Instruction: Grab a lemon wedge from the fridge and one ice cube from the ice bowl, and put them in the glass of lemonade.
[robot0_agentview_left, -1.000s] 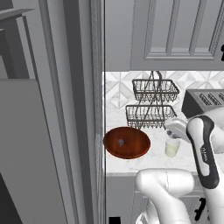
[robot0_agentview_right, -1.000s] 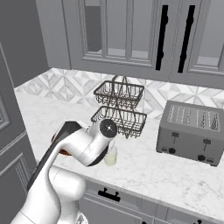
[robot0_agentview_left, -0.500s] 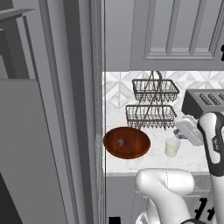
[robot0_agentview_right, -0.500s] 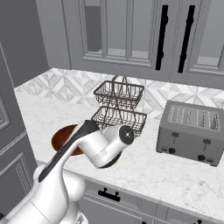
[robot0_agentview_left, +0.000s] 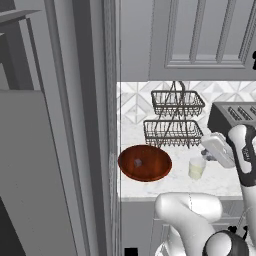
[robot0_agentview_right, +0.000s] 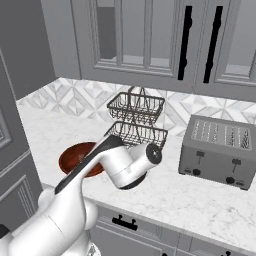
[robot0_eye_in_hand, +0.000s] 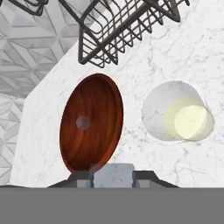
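Note:
In the hand view my gripper (robot0_eye_in_hand: 113, 176) is shut on a pale grey ice cube (robot0_eye_in_hand: 114, 174) held between its dark fingertips. Beyond it lie the reddish-brown ice bowl (robot0_eye_in_hand: 98, 109), with one ice cube (robot0_eye_in_hand: 82, 122) inside, and the glass of lemonade (robot0_eye_in_hand: 181, 114) beside it. From the left base view the gripper (robot0_agentview_left: 212, 154) hangs just above and right of the glass (robot0_agentview_left: 196, 168), with the bowl (robot0_agentview_left: 150, 167) to its left. The dark grey fridge (robot0_agentview_left: 55, 130) stands at the left. The lemon wedge is out of view.
A black two-tier wire basket (robot0_agentview_left: 174, 120) stands behind the bowl and glass against the tiled wall. A grey toaster (robot0_agentview_right: 220, 150) sits to the right on the marble counter (robot0_agentview_right: 200, 200). Panelled cupboards (robot0_agentview_right: 150, 40) hang overhead.
My arm has swung right, carrying the hand from over the glass to just right of it. The grip on the ice cube has stayed the same.

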